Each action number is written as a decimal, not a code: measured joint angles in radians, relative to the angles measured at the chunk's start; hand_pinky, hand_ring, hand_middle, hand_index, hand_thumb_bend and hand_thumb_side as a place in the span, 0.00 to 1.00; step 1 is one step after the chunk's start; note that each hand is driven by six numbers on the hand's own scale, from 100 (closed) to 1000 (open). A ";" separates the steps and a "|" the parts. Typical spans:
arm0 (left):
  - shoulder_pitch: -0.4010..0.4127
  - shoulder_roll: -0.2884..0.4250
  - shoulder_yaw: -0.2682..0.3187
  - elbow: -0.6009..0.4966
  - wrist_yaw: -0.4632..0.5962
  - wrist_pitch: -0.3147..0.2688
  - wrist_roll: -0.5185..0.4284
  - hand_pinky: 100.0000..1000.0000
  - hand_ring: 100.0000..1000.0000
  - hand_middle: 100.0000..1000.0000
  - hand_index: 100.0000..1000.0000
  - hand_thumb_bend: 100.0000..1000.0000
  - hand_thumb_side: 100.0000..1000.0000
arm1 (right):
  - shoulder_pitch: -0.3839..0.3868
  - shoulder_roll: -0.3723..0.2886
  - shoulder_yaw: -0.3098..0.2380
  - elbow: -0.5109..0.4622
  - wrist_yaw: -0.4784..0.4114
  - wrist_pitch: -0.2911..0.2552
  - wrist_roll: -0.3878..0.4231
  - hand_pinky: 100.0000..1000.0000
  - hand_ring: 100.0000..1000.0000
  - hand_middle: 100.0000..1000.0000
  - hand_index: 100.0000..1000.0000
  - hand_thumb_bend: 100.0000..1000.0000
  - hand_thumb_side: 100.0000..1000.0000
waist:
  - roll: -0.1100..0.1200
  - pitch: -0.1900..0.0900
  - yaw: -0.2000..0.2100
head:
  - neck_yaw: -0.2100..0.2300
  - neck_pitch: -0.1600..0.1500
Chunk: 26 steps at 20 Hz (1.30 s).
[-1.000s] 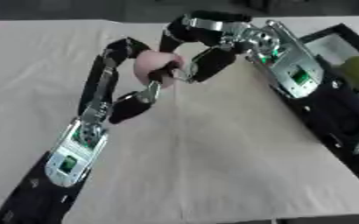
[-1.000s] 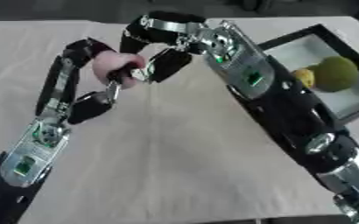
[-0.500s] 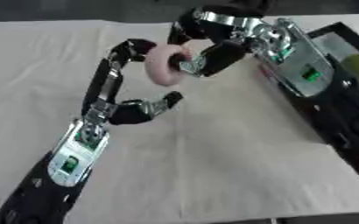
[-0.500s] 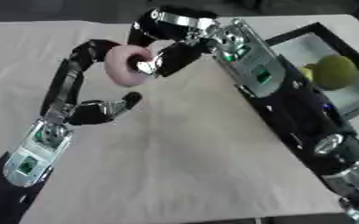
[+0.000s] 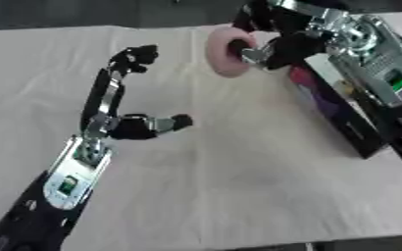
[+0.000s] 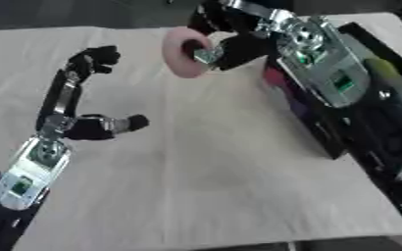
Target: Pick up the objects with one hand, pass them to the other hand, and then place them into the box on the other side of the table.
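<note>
Above the far middle of the cloth-covered table [image 5: 238,186]: pink ring-shaped object, doughnut-like [image 5: 225,50], held clear of the surface. Gripped by the right hand [image 5: 269,46], fingers curled through and around the ring's central hole. Ring tilted on edge, flat face turned toward the camera and slightly right.

At left of centre: left hand [image 5: 123,105] empty, fingers long and spread, thumb stuck out sideways above the cloth. No contact with the ring; well apart from it.

Along the right edge of the table: dark rectangular box [image 6: 312,122], open at the top. Inside, partly hidden by the right forearm, a yellow-green rounded item [image 6: 383,71], identity not clear. Purple patch visible on the box's near wall.

Task status, judged from the present layout:
- Pick-up: done. Ring off the table.
- Hand-over: judged complete. Ring in the right hand only, left hand unloaded.
- Placement: not yet done. Ring outside the box, just beside its far left corner and above wall height.

Remaining: carry the ring rightward over the box opening, lower, uncurl the fingers from the hole. Point of caution: fingers threaded through the ring may catch on release; box wall close beneath the travel path.

No further loose objects visible on the cloth.
</note>
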 measured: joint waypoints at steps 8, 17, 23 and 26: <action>0.033 0.078 0.033 -0.060 0.049 0.055 -0.003 0.72 0.72 0.68 0.79 0.76 0.39 | 0.151 -0.170 -0.157 0.043 -0.044 -0.003 -0.137 0.85 0.65 0.35 0.45 0.00 0.00 | 0.014 0.000 -0.002 | -0.021 -0.009; 0.063 0.116 0.056 -0.136 0.083 0.085 0.000 0.72 0.72 0.67 0.79 0.74 0.39 | 0.202 -0.237 -0.242 0.220 -0.028 -0.052 -0.203 0.85 0.65 0.36 0.46 0.00 0.00 | 0.026 0.000 0.002 | -0.063 -0.028; 0.066 0.116 0.061 -0.145 0.089 0.093 0.005 0.72 0.72 0.68 0.79 0.75 0.39 | 0.219 -0.243 -0.264 0.307 0.027 -0.078 -0.240 0.90 0.85 0.72 0.78 0.00 0.00 | 0.027 0.000 0.007 | -0.064 -0.028; 0.067 0.117 0.062 -0.147 0.089 0.093 0.006 0.72 0.72 0.68 0.79 0.75 0.39 | 0.232 -0.243 -0.272 0.323 0.070 -0.095 -0.242 0.96 0.99 0.91 0.93 0.00 0.03 | 0.028 0.000 0.007 | -0.064 -0.028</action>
